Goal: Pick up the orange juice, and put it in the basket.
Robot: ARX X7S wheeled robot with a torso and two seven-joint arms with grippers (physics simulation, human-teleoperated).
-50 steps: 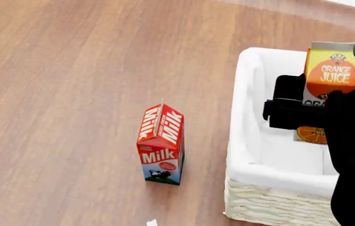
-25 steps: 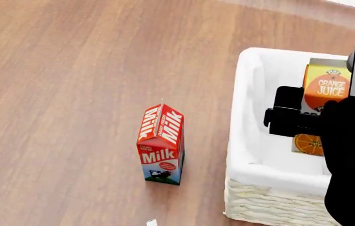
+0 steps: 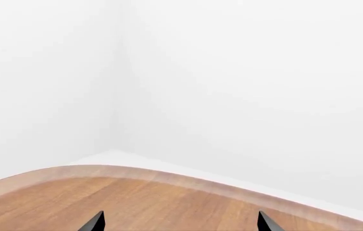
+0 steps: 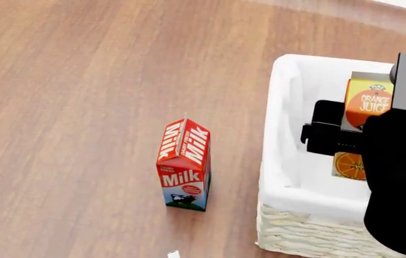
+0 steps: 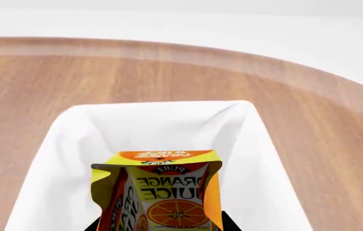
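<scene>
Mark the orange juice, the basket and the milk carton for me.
orange juice (image 4: 368,102), head view, on its orange front label.
basket (image 4: 310,234), head view, on its woven near wall.
milk carton (image 4: 183,177), head view, on its front panel lettering.

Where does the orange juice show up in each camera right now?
Head view: the orange juice is at the right edge, over the basket, partly behind the right arm.
Right wrist view: it sits bottom center, between the jaws, basket liner around it.
Left wrist view: not in it; only table and wall.
Shared landmark: the white basket liner, in the head and right wrist views.
</scene>
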